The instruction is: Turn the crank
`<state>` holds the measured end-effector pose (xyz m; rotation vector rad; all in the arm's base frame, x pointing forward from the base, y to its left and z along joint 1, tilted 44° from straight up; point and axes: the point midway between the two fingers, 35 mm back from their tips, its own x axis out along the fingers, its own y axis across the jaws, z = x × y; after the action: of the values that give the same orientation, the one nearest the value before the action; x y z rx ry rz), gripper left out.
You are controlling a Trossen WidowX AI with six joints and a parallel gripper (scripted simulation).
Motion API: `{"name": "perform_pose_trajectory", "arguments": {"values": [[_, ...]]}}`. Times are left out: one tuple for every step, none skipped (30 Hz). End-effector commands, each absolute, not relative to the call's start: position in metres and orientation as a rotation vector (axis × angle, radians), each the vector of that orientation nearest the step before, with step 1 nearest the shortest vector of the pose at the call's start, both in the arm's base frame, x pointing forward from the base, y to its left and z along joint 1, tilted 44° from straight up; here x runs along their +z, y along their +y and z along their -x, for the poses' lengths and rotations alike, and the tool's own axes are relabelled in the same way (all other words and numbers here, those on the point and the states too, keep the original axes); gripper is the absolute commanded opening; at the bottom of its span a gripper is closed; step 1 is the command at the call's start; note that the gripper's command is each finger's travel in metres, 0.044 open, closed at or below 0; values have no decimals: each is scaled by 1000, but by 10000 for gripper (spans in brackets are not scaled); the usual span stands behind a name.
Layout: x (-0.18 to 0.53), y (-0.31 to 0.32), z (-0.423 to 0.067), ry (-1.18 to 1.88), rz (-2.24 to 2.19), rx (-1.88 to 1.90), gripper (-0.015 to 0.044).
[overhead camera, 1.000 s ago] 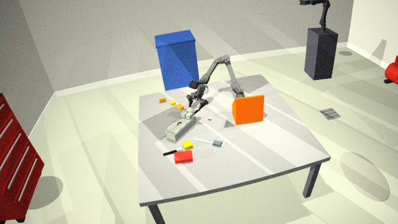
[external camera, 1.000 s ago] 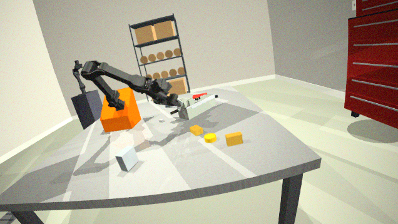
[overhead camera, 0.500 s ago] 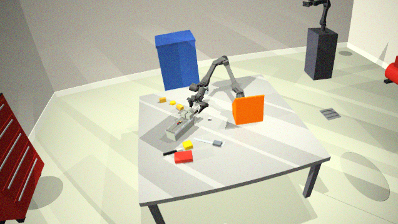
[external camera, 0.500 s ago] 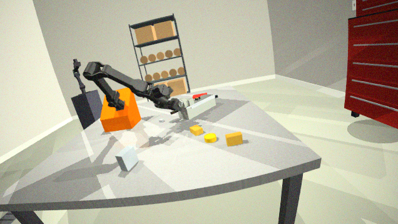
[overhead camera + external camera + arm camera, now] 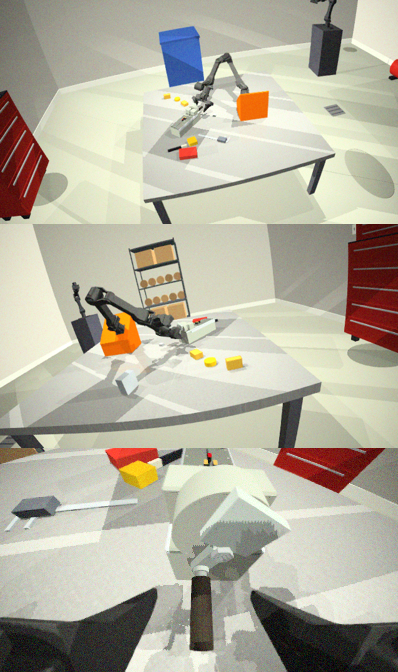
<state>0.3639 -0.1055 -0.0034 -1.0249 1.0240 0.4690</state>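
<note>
The machine [image 5: 179,128] [image 5: 201,330] [image 5: 197,508] is a long pale slide bed on the table, with a cream crank disc at its near end. A dark crank handle [image 5: 201,613] sticks out of the disc toward me. Far down the bed, the small red pointer [image 5: 209,455] stands just beyond the two brass marks [image 5: 210,462]. My gripper [image 5: 204,593] [image 5: 201,104] [image 5: 176,333] is open. Its fingers stand wide on either side of the handle and do not touch it.
An orange box [image 5: 253,106] [image 5: 120,335] stands by the arm's base. Three yellow blocks [image 5: 177,99] [image 5: 210,361] lie beside the machine's crank end. A yellow cube [image 5: 192,141] [image 5: 138,473], a red block [image 5: 188,152] and a grey-headed tool [image 5: 221,139] [image 5: 36,506] lie near its far end.
</note>
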Motion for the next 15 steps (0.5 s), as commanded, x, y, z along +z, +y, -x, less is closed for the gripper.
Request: {"name": "perform_pose_trajectory", "arguments": {"values": [[-12, -109, -362, 1028, 1025, 483, 440], [-12, -109, -362, 1028, 1025, 483, 440], [-12, -109, -362, 1028, 1025, 483, 414], [-12, -109, -362, 1028, 1025, 483, 387], [-12, -109, -362, 1028, 1025, 483, 361], [-12, -109, -362, 1028, 1025, 483, 335], [-12, -109, -362, 1028, 1025, 483, 309], [-12, -109, -362, 1028, 1025, 483, 282], [-12, -109, -362, 1028, 1025, 483, 256], [-12, -109, -362, 1028, 1025, 483, 230], [-12, -109, -362, 1028, 1025, 483, 204], [-12, -109, -362, 1028, 1025, 483, 177], [-12, -109, -362, 1028, 1025, 483, 151], [-12, -109, -362, 1028, 1025, 483, 125], [-12, -109, -362, 1028, 1025, 483, 99]]}}
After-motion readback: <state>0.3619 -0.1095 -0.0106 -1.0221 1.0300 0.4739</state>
